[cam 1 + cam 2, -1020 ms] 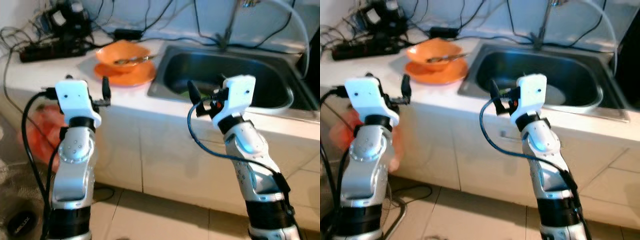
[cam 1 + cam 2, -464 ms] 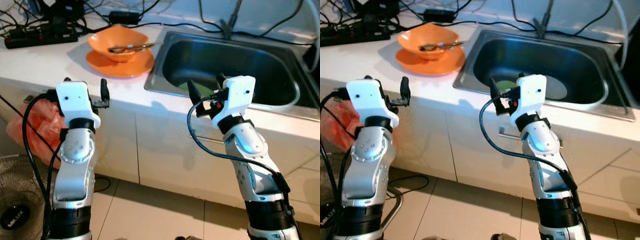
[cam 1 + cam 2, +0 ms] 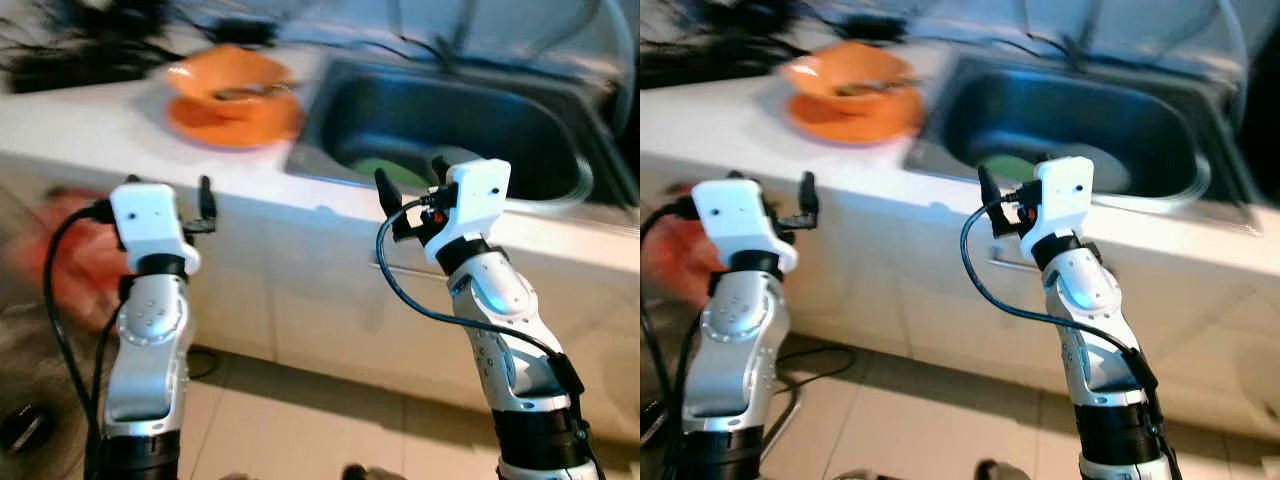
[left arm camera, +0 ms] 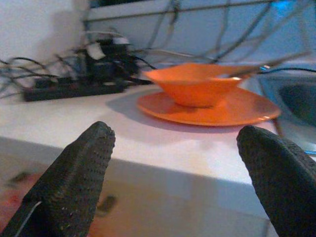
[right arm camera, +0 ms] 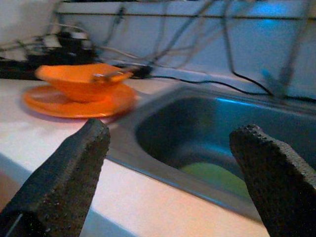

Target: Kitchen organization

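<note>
Bowl (image 4: 190, 84): likely stiff, light, slick; sat on plate (image 4: 210, 108), spoon (image 3: 250, 93) inside; best taken by rim.
Left gripper (image 3: 205, 205): jaws open, empty, short of counter (image 3: 90, 125).
Right gripper (image 3: 410, 190): jaws open, empty, near sink (image 3: 560, 190).

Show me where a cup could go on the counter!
Bare white counter lies between the front edge and the orange plate. Behind, a power strip and cables crowd the wall; the sink lies beside the plate.

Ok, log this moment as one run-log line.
left gripper: open, empty | right gripper: open, empty | orange bowl on orange plate | green item in sink
</note>
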